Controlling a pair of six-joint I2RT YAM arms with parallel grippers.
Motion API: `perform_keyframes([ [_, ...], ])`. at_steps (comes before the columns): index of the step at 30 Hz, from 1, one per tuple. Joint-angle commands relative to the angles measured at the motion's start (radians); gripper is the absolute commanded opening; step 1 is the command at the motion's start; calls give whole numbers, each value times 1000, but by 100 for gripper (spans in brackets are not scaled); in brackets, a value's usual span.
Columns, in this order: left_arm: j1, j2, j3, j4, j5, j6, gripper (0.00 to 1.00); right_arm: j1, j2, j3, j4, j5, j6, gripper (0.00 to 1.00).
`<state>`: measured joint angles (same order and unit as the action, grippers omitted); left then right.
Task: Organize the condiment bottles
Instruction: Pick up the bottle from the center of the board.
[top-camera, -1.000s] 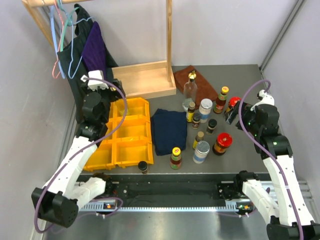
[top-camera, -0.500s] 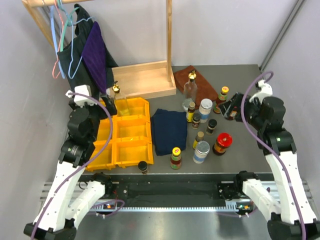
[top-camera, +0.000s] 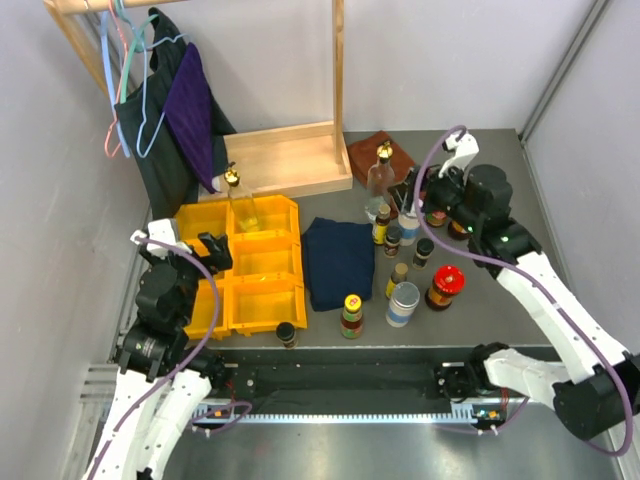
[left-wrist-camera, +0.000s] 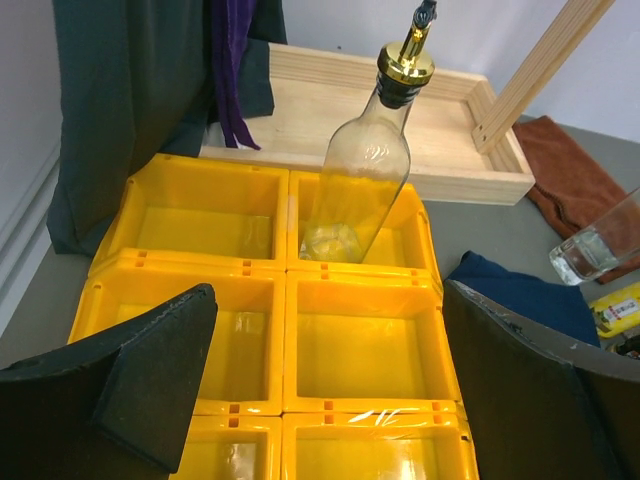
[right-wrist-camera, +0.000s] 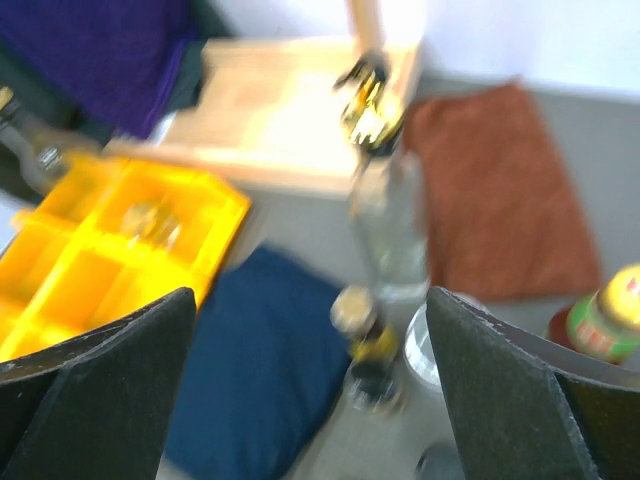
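A clear gold-topped bottle stands in the back right compartment of the yellow bins. My left gripper hangs open over the middle bins, short of that bottle and holding nothing. A second clear gold-topped bottle stands by the brown cloth. My right gripper is open and empty above the bottle cluster, close to that second bottle. A white-lidded jar, a red-lidded jar, a yellow-capped bottle and a small black-capped jar stand nearer the front.
A folded dark blue cloth lies between the bins and the bottles. A brown cloth lies at the back. A wooden tray with an upright post stands behind the bins. Clothes on hangers hang at the back left.
The left arm has drawn back toward the near edge, leaving the clear bottle standing in the back bin. The right arm has swung left over the bottle cluster.
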<state>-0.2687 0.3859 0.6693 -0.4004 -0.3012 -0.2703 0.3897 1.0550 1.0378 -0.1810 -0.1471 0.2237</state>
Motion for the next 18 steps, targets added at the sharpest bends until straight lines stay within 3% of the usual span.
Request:
perform_keyframes([
  [1, 3, -50, -25, 77, -12, -20, 99, 9, 72, -45, 345, 126, -75, 96],
  [10, 3, -62, -40, 89, -35, -18, 99, 11, 359, 100, 436, 104, -126, 87],
  [18, 3, -65, -50, 103, -36, -9, 99, 9, 477, 143, 491, 116, -121, 85],
])
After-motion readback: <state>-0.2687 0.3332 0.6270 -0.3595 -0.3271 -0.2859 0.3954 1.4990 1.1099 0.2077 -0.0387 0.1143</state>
